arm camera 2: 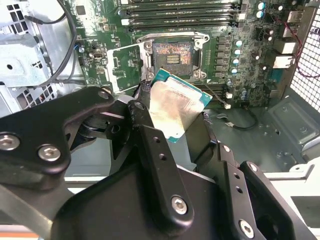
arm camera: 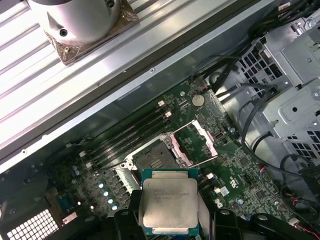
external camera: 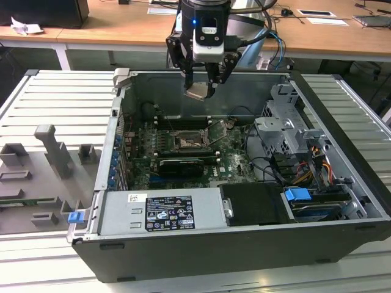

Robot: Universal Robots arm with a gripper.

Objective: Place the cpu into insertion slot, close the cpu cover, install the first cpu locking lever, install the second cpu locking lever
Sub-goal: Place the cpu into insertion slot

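My gripper hangs above the open computer case, shut on the cpu, a flat square chip with a pale metal face. In the second wrist view the cpu sits tilted between the black fingers. The insertion slot lies below and apart from it, a dark bare square socket in the green board. The cpu cover stands swung up beside the socket.
Long memory slots run beside the socket. A long black card lies in front of it. A grey power supply, a metal drive cage and loose cables fill the case. Grey fixtures stand on the ribbed table.
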